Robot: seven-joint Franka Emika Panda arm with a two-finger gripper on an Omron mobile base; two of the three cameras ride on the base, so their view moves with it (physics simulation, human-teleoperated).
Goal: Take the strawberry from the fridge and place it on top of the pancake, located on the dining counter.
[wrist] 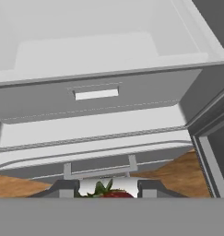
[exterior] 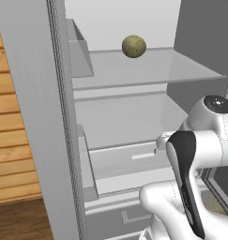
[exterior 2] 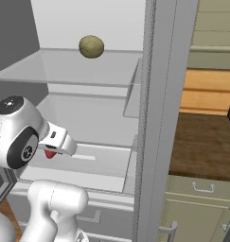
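Observation:
The fridge [exterior: 134,70] stands open in front of me, with white shelves and drawers [wrist: 95,99] inside. My gripper [wrist: 109,191] is shut on the strawberry [wrist: 114,193], a small red berry with green leaves caught between the two finger tips. In the right base view the strawberry [exterior 2: 50,154] hangs just under my hand, level with the front of the upper fridge drawer. The pancake is out of view.
An olive-brown ball [exterior: 134,46] sits on the upper glass shelf. The open fridge door [exterior: 31,117] stands close on the left, its edge [exterior 2: 163,118] on the right. Past it lies a dark-brown wooden top [exterior 2: 201,142] over pale green cabinet fronts; whether it is the dining counter I cannot tell.

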